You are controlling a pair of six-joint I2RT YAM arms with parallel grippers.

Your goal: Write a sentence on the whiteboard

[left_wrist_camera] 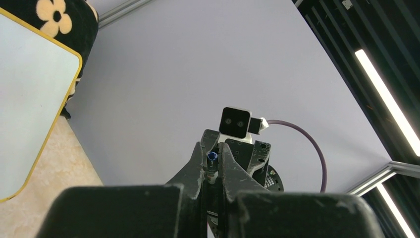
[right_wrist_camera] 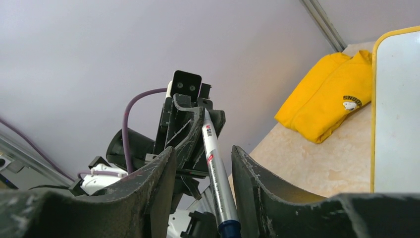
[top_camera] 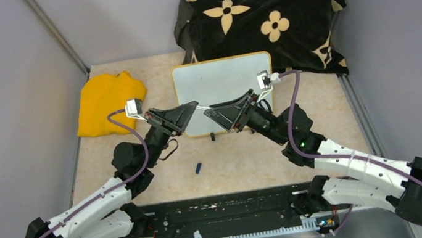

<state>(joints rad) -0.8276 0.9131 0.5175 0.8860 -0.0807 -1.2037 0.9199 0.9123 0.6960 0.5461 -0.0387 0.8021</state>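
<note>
The right hand (right_wrist_camera: 203, 153), jaws apart, straddles the marker (right_wrist_camera: 215, 168) the left hand (left_wrist_camera: 212, 151) clamps; we close squarely before releasing.

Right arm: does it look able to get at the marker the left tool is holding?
Probably yes. The marker, clamped in the left tool, lies inside the open right tool, and nothing blocks the way to it.
</note>
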